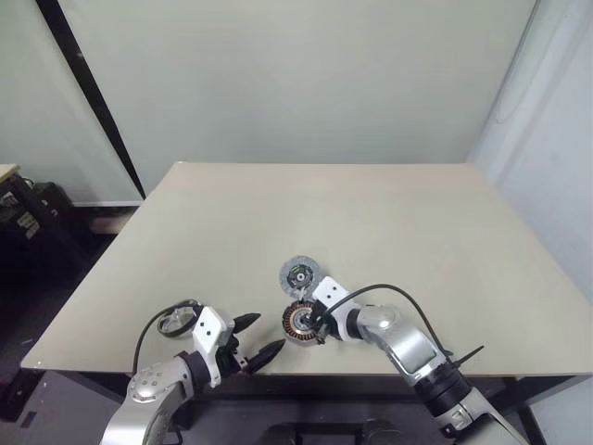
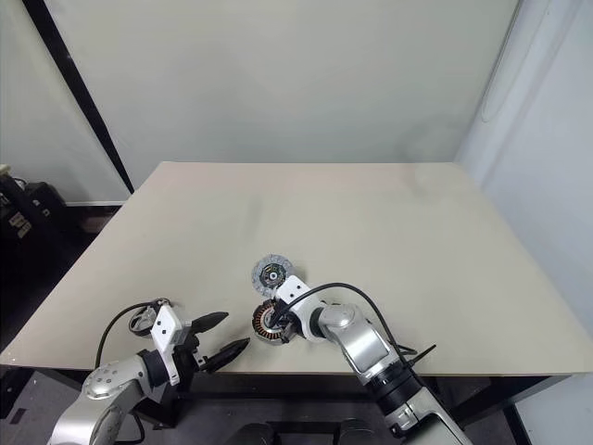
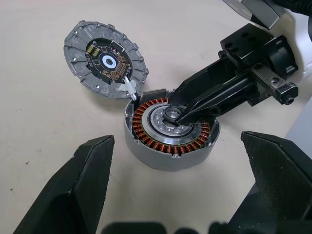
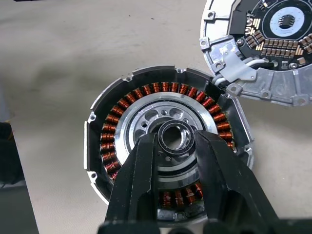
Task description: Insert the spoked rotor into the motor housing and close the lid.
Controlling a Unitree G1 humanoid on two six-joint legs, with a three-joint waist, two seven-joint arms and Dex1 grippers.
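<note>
1. A part [image 4: 161,127] lay at the table's left, by the left gripper, with the housing [image 3: 170,131], its silvery inside ringed by the copper windings, standing near the table's [image 1: 389,213] front edge, about midway along it.
2. Right gripper [image 4: 174,139], reaching in from the housing's right, had its two black fingers closed on a small metal ring at the middle of the housing, apparently pressing or steadying it rather than lifting; whether the rotor was fully home could not be told.
3. Left gripper [image 1: 259,337] hung released, its fingers spread wide and holding nothing, just off the front edge and to the housing's left, pointed toward it.
4. Lid [image 1: 300,275] lay swung open and flat on the table, touching the housing's far rim at the hinge, its inner face up and showing a dark circuit board.
5. Judged from this, whether the insertion was done could not be told; what remained was for the right gripper to let go and draw clear, for the rotor to be put fully home if it was not already, and for the lid to be folded over and shut.
6. No brand, label or writing could be read; the markings on the board's parts were too small to make out.
</note>
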